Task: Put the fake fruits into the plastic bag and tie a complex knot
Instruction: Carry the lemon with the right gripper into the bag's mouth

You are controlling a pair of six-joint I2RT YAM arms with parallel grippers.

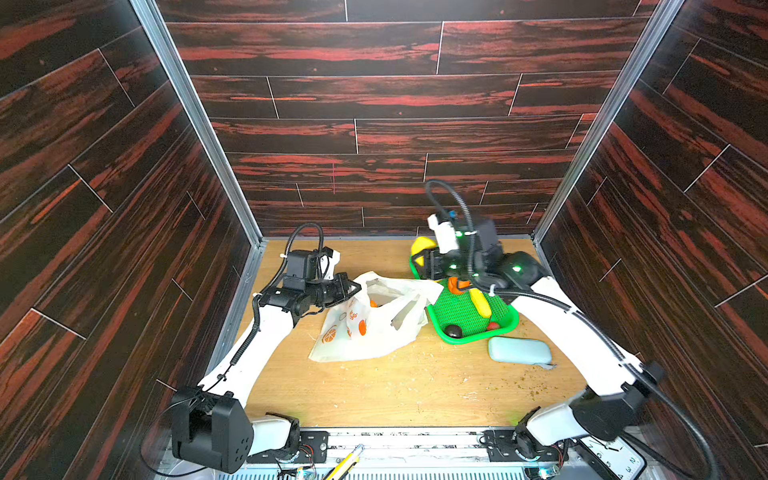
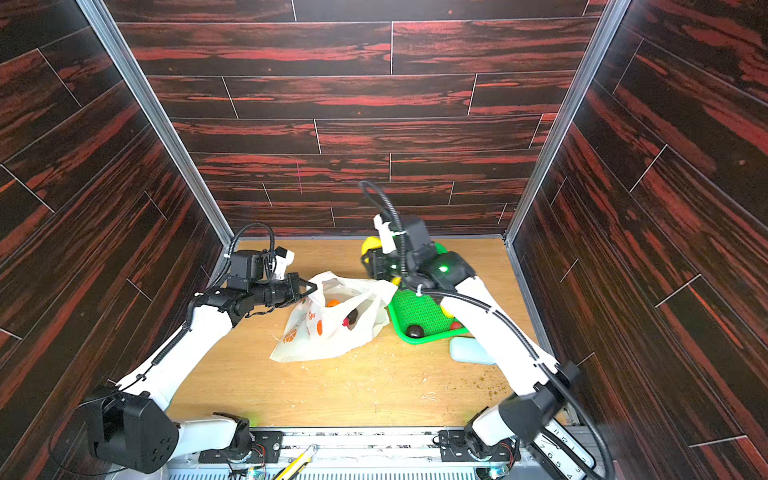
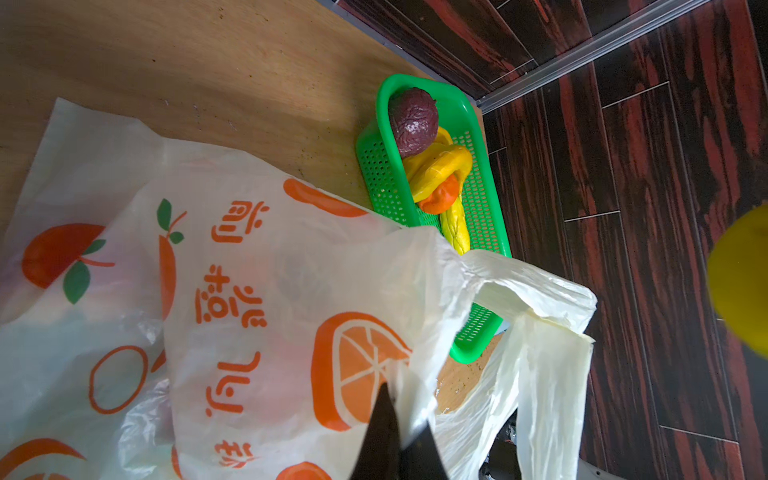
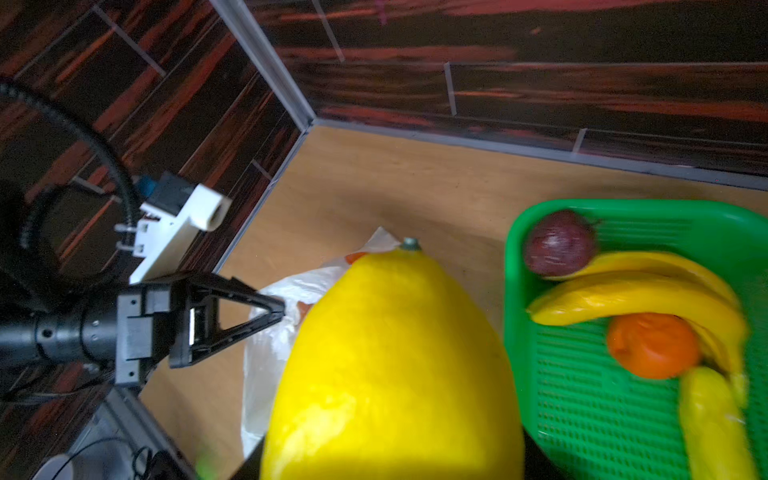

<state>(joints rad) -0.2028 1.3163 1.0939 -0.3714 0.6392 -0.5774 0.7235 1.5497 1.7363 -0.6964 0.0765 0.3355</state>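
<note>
Two grippers are working over one table (image 1: 374, 399). One bag (image 1: 376, 332) is lying mid-table, between the left gripper (image 1: 354, 287) and one green basket (image 1: 478, 340), with its right edge overlapping the basket's rim. The bag is showing thin, crinkled, translucent cream-white film printed with orange slices, green leaves and orange lettering. Its strap handles are hanging slack on the basket side and its mouth is gaping open. The left gripper is pinching the mouth's left rim, jaws fully closed on the film, and is holding that rim lifted off the table.

The right gripper (image 1: 424, 257) is gripping one lemon (image 1: 420, 246), its jaws held apart by the fruit's width. It is holding the lemon in the air over the basket's far end, just beside the bag's mouth. The lemon is looking glossy bright yellow, with a small grey-green stem nub.

Inside the bag, in a top view, one orange (image 2: 332, 303) and one dark ball (image 2: 352, 318) are showing. A small red bit is touching the ball; I cannot tell what it is.

Lying in the basket are one purple ball (image 1: 453, 331), one second orange (image 1: 458, 284), one strawberry (image 1: 493, 326) and yellow bananas (image 1: 480, 303). There are at least two bananas, blur hiding the exact count. One pale blue pouch (image 1: 519, 350) is lying just beside the basket's near end.
</note>
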